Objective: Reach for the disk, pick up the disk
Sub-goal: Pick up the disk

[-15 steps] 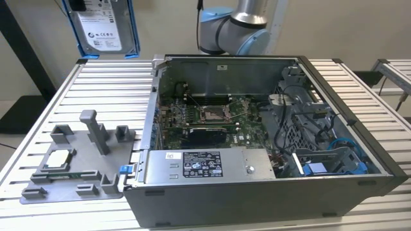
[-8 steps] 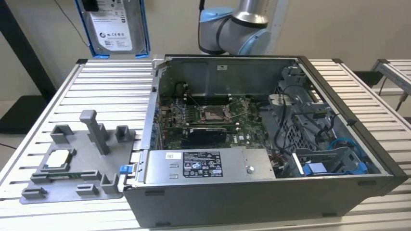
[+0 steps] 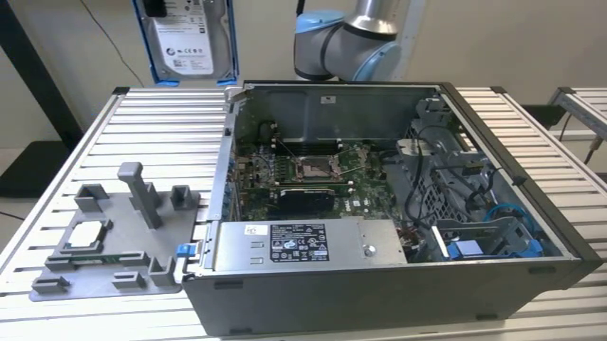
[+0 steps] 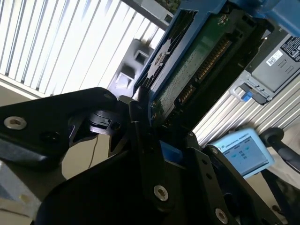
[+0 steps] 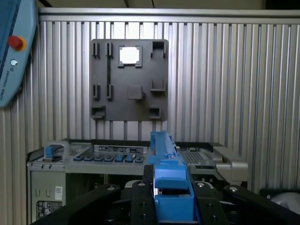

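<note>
The disk (image 3: pixel 186 44), a silver-grey drive with a white label and blue side rails, hangs upright high above the table's back edge at the exterior view's left. In the first wrist view my gripper (image 5: pixel 171 199) is shut on the blue rail end of the disk (image 5: pixel 164 150), which juts out between the black fingers. The second wrist view shows the disk's (image 4: pixel 197 61) green circuit-board underside and blue frame clamped in the gripper (image 4: pixel 157 140).
An open computer case (image 3: pixel 531 213) stands at the table's middle and right, with a long grey labelled box (image 3: pixel 303 245) along its front. A grey fixture plate (image 3: pixel 114 234) holding a small silver chip (image 3: pixel 87 233) lies on the left. A blue-cased pendant (image 5: pixel 14 47) sits beyond the table.
</note>
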